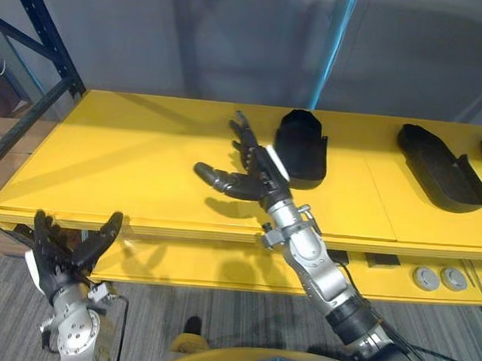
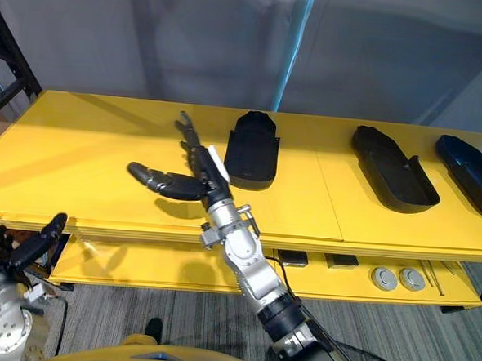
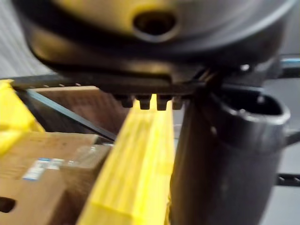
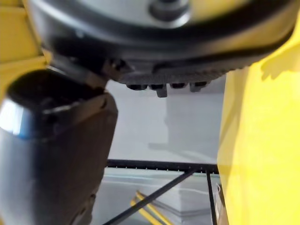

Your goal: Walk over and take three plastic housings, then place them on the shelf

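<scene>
Three black plastic housings lie apart in a row on the yellow shelf (image 1: 128, 157): the first housing (image 1: 302, 147), the second housing (image 1: 442, 168) and the third housing (image 2: 475, 174). My right robot hand (image 1: 253, 177) reaches over the shelf just beside the first, released, fingers spread. My left robot hand (image 1: 60, 255), also released, hangs low at the shelf's front edge. A grey wall stands behind.

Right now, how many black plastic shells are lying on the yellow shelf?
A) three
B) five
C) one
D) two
A. The yellow shelf carries three: the left shell next to the open right hand, the middle shell and the right shell.
</scene>
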`<state>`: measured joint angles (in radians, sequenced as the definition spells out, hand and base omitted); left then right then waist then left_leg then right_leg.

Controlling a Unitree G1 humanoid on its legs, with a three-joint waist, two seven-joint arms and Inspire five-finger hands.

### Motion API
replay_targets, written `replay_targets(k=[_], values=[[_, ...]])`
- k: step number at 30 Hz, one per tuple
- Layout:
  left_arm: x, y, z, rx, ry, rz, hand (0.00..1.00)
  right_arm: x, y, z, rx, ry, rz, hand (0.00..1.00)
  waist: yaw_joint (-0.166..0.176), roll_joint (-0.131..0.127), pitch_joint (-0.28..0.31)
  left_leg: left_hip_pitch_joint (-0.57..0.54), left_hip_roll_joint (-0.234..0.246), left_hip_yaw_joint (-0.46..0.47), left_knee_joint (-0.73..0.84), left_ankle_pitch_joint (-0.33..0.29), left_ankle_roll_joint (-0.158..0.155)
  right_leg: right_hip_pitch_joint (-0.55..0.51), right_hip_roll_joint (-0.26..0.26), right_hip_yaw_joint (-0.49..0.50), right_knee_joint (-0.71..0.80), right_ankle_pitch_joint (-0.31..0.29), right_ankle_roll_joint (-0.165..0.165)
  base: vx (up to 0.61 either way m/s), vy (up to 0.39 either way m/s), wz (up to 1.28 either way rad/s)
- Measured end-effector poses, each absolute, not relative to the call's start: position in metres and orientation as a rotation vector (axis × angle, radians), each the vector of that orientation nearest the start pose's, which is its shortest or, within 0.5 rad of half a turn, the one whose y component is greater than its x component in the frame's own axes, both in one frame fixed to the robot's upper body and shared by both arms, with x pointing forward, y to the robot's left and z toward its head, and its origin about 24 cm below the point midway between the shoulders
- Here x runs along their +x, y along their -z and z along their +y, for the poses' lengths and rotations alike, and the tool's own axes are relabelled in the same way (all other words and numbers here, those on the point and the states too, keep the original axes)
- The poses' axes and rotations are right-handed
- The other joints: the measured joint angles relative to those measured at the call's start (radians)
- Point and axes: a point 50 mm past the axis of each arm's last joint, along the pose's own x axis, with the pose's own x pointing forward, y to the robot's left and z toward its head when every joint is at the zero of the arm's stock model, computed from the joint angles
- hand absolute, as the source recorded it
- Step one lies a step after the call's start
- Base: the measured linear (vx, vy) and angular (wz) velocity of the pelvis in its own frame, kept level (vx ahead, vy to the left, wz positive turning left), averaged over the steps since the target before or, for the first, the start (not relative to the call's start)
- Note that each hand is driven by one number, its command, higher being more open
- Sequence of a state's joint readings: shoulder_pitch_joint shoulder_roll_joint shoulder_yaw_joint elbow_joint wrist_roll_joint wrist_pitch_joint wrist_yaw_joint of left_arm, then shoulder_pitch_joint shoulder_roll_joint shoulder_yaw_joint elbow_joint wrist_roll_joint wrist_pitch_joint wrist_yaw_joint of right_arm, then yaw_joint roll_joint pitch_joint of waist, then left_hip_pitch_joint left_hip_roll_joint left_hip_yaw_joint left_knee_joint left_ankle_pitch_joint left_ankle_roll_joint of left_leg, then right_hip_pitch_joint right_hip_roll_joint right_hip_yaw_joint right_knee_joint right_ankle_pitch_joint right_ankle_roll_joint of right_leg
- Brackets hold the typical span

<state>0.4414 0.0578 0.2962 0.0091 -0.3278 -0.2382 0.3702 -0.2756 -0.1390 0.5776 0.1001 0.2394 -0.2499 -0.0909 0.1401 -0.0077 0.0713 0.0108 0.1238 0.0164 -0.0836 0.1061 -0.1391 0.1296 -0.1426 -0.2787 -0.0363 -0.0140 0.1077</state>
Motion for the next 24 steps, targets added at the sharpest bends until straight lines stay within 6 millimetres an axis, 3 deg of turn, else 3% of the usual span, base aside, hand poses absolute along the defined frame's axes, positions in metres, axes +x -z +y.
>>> replay_targets(k=[4, 9, 14, 21, 24], values=[[0.097, 0.048, 0.26, -0.249, -0.853, 0.298, 1.0, 0.263, -0.082, -0.006, 0.052, -0.541, -0.234, 1.0, 0.034, -0.007, 0.017, 0.003, -0.001, -0.021, 0.0, -0.001, -0.002, 0.018, 0.0, -0.032, -0.004, -0.012, 0.001, 0.01, -0.025, 0.15], [0.077, 0.073, 0.248, -0.347, -0.905, 0.409, 1.0, 0.263, -0.063, 0.003, -0.031, -0.466, -0.15, 1.0, 0.051, -0.015, 0.022, 0.003, -0.005, -0.032, 0.0, -0.004, -0.003, 0.029, -0.004, -0.049, -0.006, -0.022, 0.0, 0.02, -0.014, 0.09], [0.062, 0.091, 0.23, -0.425, -0.867, 0.493, 1.0, 0.267, -0.053, -0.005, -0.03, -0.281, -0.085, 1.0, 0.048, -0.004, 0.032, 0.003, -0.008, -0.026, 0.0, -0.003, 0.003, 0.029, -0.008, -0.049, -0.011, -0.024, 0.002, 0.01, -0.006, -0.02], [0.056, 0.12, 0.184, -0.533, -0.569, 0.679, 1.0, 0.271, -0.05, -0.024, -0.091, -0.097, -0.114, 1.0, 0.044, 0.008, 0.038, 0.007, -0.007, -0.011, 0.0, -0.007, 0.003, 0.031, -0.009, -0.041, -0.02, -0.019, 0.017, 0.03, -0.014, -0.05], [0.056, 0.125, 0.184, -0.513, -0.534, 0.723, 1.0, 0.273, -0.05, -0.032, -0.087, -0.028, -0.114, 1.0, 0.042, 0.014, 0.042, 0.012, 0.0, 0.001, 0.0, -0.011, -0.001, 0.03, -0.004, -0.029, -0.02, -0.018, 0.017, 0.04, -0.026, -0.12]])
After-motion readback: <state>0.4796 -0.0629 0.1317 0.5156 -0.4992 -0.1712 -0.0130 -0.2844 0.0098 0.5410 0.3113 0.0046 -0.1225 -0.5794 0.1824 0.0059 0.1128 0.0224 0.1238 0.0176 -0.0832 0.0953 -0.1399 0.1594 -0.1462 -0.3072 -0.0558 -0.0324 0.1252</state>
